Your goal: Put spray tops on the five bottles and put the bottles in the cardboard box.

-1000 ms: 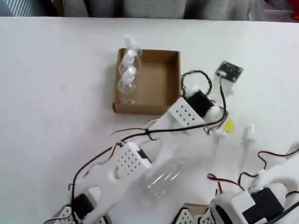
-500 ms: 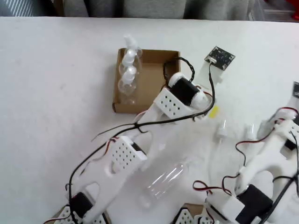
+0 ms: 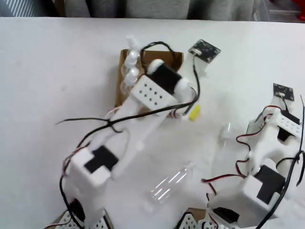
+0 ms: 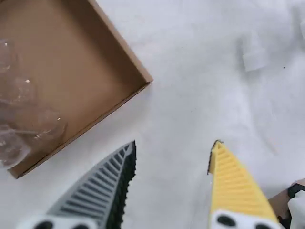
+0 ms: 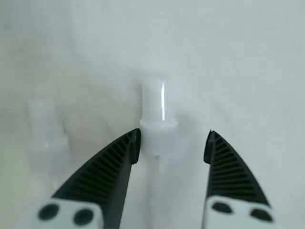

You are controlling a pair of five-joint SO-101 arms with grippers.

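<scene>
- Step in hand, as judged: picking up a spray top. The right gripper (image 5: 172, 133), jaws wide, straddles a small white plastic spray top (image 5: 158, 121) on the white table (image 3: 47, 71). Closing squarely on it comes next.
- The left gripper (image 4: 171, 145), wide and empty, hovers beside the brown cardboard box (image 4: 121, 43), which holds clear topped bottles (image 3: 129, 71).
- A clear plastic bottle (image 3: 169, 183), seemingly topless, lies apart on the table.
- No legible writing.

The white table (image 3: 47, 71) bears a cardboard box (image 3: 174, 57), a clear bottle (image 3: 167, 185) on its side and two spray tops (image 3: 225, 133).
</scene>
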